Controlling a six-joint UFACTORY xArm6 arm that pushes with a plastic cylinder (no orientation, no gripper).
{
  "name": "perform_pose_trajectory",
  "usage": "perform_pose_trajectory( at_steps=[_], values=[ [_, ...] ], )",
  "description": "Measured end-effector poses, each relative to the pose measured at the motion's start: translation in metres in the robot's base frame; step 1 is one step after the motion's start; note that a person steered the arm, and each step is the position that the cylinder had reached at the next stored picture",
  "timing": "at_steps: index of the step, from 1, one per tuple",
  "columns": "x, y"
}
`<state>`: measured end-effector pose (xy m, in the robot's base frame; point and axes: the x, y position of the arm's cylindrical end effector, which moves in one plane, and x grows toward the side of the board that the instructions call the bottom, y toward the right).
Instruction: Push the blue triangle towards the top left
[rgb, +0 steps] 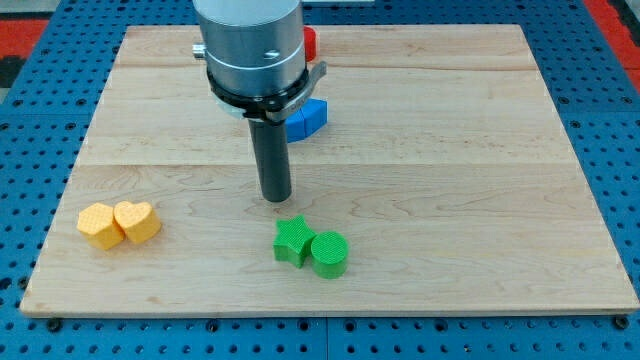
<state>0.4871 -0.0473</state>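
Note:
A blue block (308, 117), whose shape I cannot make out because the arm hides much of it, lies on the wooden board (450, 150) just right of the rod, above the board's middle. My tip (276, 197) stands on the board below and slightly left of the blue block, apart from it. A red block (310, 44) peeks out behind the arm near the view's top; its shape is hidden.
A green star (293, 240) and a green cylinder (329, 254) touch each other just below my tip. A yellow hexagon (100, 225) and a yellow heart (138, 221) sit together at the view's lower left. Blue pegboard surrounds the board.

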Motion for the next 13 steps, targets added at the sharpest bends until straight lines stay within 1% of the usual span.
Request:
perform_pose_trajectory(
  at_steps=[2,4,6,7,8,9,10,12,13],
  values=[
    [0.0,0.059],
    [-0.006,0.094],
    [-0.049,0.101],
    [-0.033,0.086],
    [0.005,0.086],
    [-0.016,0.093],
    [-0.084,0.081],
    [-0.139,-0.017],
    [-0.171,-0.017]
  ],
)
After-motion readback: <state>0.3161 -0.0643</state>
